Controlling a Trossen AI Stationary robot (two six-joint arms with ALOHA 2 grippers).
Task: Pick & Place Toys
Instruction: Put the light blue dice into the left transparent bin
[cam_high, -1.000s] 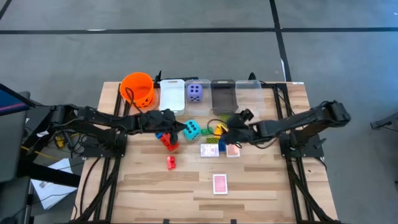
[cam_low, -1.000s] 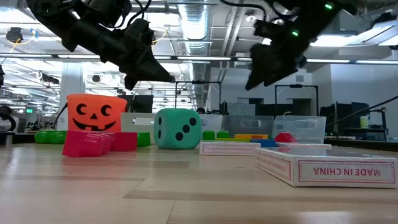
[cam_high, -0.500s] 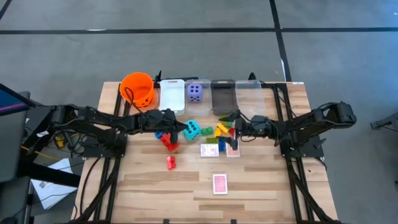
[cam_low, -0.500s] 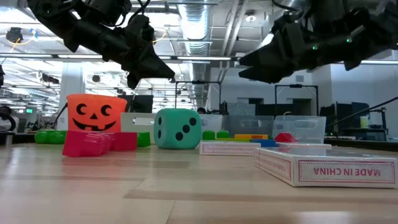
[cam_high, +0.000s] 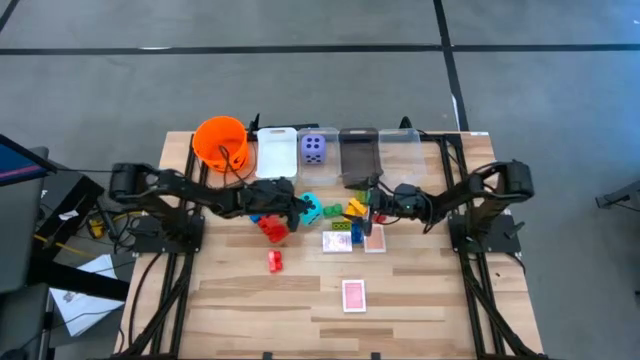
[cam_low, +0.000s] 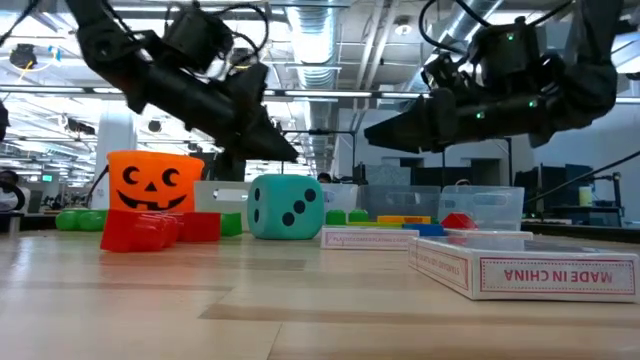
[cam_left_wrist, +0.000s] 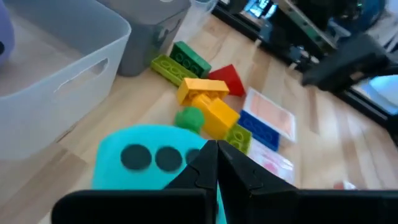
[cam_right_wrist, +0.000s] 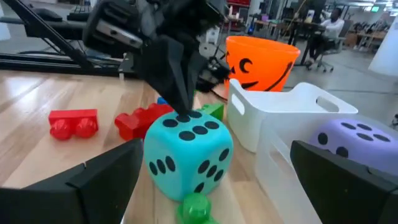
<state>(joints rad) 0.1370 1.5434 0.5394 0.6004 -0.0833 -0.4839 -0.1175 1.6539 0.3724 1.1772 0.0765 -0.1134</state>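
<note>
Teal die boxed in by both grippers

Teal and the bulkiest loose toy on your table, the die (cam_right_wrist: 188, 152) sits mid-table on the bare wood, just in front of the row of bins, dark dots on its rounded-edged faces. Your left gripper (cam_right_wrist: 181, 99) is clenched to a point and poised right at the die's top face; I can't tell whether it touches. Judged from that, a shut tip pressing down could only shove or roll the die, likely into the red bricks (cam_right_wrist: 144, 119) beside it. Your right gripper (cam_high: 371, 205) hangs spread wide, holding nothing, facing the die from the other side over the small brick pile (cam_left_wrist: 208, 106). If both arms go for the die together, they may collide. The green knob-shaped piece (cam_right_wrist: 196, 206) lies just beside the die and could be knocked away. A purple die (cam_high: 313, 148) already rests in a bin.
</note>
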